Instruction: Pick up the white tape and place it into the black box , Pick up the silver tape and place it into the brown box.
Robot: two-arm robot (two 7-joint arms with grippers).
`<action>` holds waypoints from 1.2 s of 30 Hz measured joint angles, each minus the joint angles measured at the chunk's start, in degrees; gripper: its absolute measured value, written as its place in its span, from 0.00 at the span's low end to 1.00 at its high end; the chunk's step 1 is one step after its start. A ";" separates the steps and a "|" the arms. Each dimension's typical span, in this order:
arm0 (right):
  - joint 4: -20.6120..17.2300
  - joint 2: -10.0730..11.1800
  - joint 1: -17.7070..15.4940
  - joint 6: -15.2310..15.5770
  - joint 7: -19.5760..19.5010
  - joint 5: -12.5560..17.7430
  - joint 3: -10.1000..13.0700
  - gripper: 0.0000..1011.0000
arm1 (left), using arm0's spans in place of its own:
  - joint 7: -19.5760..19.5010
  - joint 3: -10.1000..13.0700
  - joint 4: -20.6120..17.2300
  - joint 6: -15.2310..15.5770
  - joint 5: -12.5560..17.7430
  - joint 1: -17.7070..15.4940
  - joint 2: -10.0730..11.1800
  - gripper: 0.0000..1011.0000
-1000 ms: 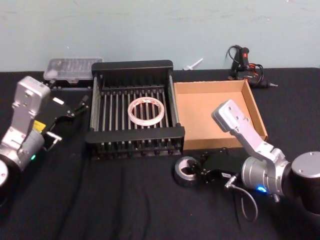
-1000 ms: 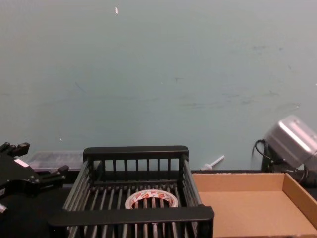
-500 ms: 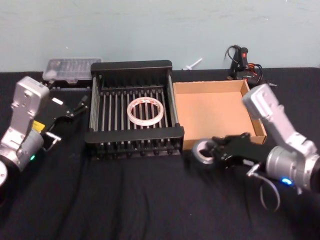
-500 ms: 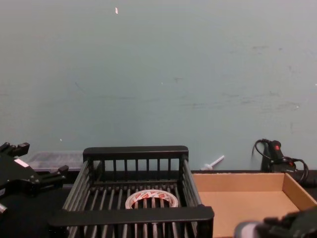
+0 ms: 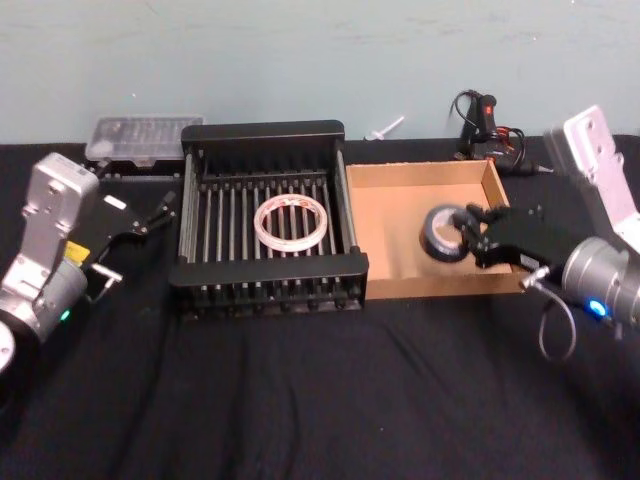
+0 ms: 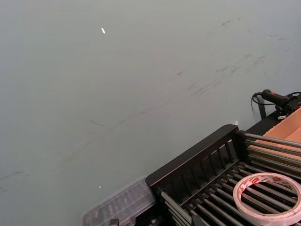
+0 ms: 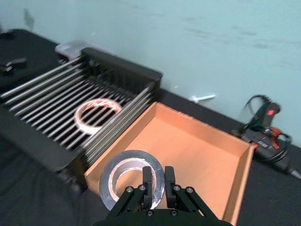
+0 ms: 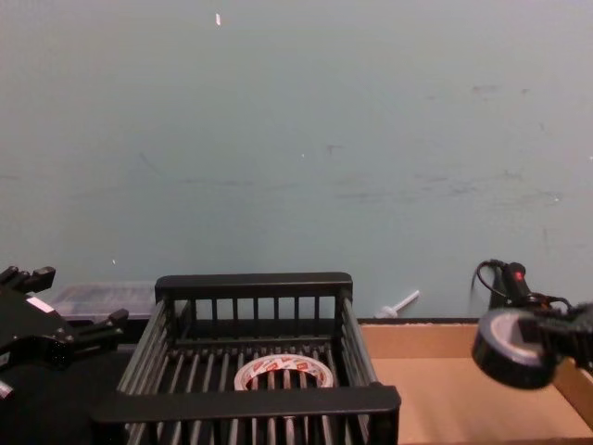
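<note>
The white tape (image 5: 292, 222) lies flat on the bars inside the black box (image 5: 264, 131), and is seen too as the white tape (image 8: 283, 373) through the slats of the black box (image 8: 252, 284). My right gripper (image 5: 470, 226) is shut on the wall of the silver tape (image 5: 442, 233), holding it in the air over the brown box (image 5: 395, 225). From the wrist, the silver tape (image 7: 133, 178) hangs in the right gripper (image 7: 158, 181) above the brown box (image 7: 188, 141). My left gripper (image 5: 135, 240) rests open, left of the black box.
A clear plastic case (image 5: 143, 135) sits at the back left. A black glue gun with cables (image 5: 490, 130) lies behind the brown box, and a small white piece (image 5: 385, 128) behind its left end. Black cloth (image 5: 300, 400) covers the table in front.
My right gripper has lifted the silver tape from the cloth in front of the boxes and carried it back and right, over the brown box. The left arm has not moved.
</note>
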 joint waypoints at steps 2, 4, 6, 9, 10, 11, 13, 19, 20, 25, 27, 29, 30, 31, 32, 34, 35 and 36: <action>0.82 -0.65 0.86 -0.02 -0.44 -0.02 0.15 0.16 | 0.00 0.00 0.00 0.00 0.00 0.00 0.00 0.99; 1.78 -1.29 1.83 -0.02 -0.85 -0.15 0.22 0.16 | 0.00 0.00 0.00 0.00 0.00 0.00 0.00 0.99; 3.44 -2.19 3.38 0.08 -1.29 -0.36 0.25 0.16 | 0.00 0.00 0.00 0.00 0.00 0.00 0.00 0.99; 6.15 -3.59 5.78 0.49 -1.73 -0.76 0.15 0.16 | 0.00 0.00 0.00 0.00 0.00 0.00 0.00 0.99; 6.84 -3.94 6.37 0.59 -1.80 -0.85 0.07 0.16 | 0.00 0.00 0.00 0.00 0.00 0.00 0.00 0.99; 8.46 -4.73 7.67 0.78 -1.87 -1.02 -0.14 0.16 | 0.00 0.00 0.00 0.00 0.00 0.00 0.00 0.99; 10.22 -5.54 9.04 1.07 -1.91 -1.13 -0.35 0.16 | 0.00 0.00 -0.01 0.00 0.00 0.00 0.00 0.99; 18.35 -8.97 14.47 1.80 -2.07 -1.89 -1.65 0.16 | 0.00 0.00 0.00 0.00 0.00 0.00 0.00 0.99; 19.28 -9.32 15.03 1.80 -2.07 -2.04 -1.82 0.16 | 0.00 0.00 0.00 0.00 0.00 0.00 0.00 0.99; 24.85 -11.32 18.07 1.64 -1.92 -3.31 -2.97 0.16 | 0.00 0.00 0.00 0.00 0.00 0.00 0.00 0.99; 26.72 -11.99 18.90 1.54 -1.72 -3.79 -3.36 0.16 | 0.00 0.00 0.00 0.00 0.00 0.00 0.00 0.99; 27.72 -12.37 19.34 1.46 -1.62 -4.05 -3.57 0.16 | 0.00 0.00 0.00 0.00 0.00 0.00 0.00 0.99; 28.25 -12.53 19.54 1.44 -1.55 -4.20 -3.68 0.16 | 0.00 0.00 0.00 0.00 0.00 0.00 0.00 0.99; 29.15 -12.82 19.91 1.39 -1.40 -4.52 -3.84 0.16 | 0.00 0.00 0.00 0.00 0.00 0.00 0.00 0.99; 29.52 -12.96 20.07 1.36 -1.34 -4.65 -3.91 0.16 | 0.00 0.00 0.00 0.00 0.00 0.00 0.00 0.99; 30.38 -13.21 20.40 1.10 -1.18 -5.29 -4.21 0.16 | 0.00 0.00 0.00 0.00 0.00 0.00 0.00 0.99; 30.53 -13.26 20.49 1.03 -1.15 -5.47 -4.30 0.16 | 0.00 0.00 0.00 0.00 0.00 0.00 0.00 0.99; 30.63 -13.29 20.52 0.99 -1.12 -5.55 -4.34 0.16 | 0.00 0.00 0.00 0.00 0.00 0.00 0.00 0.99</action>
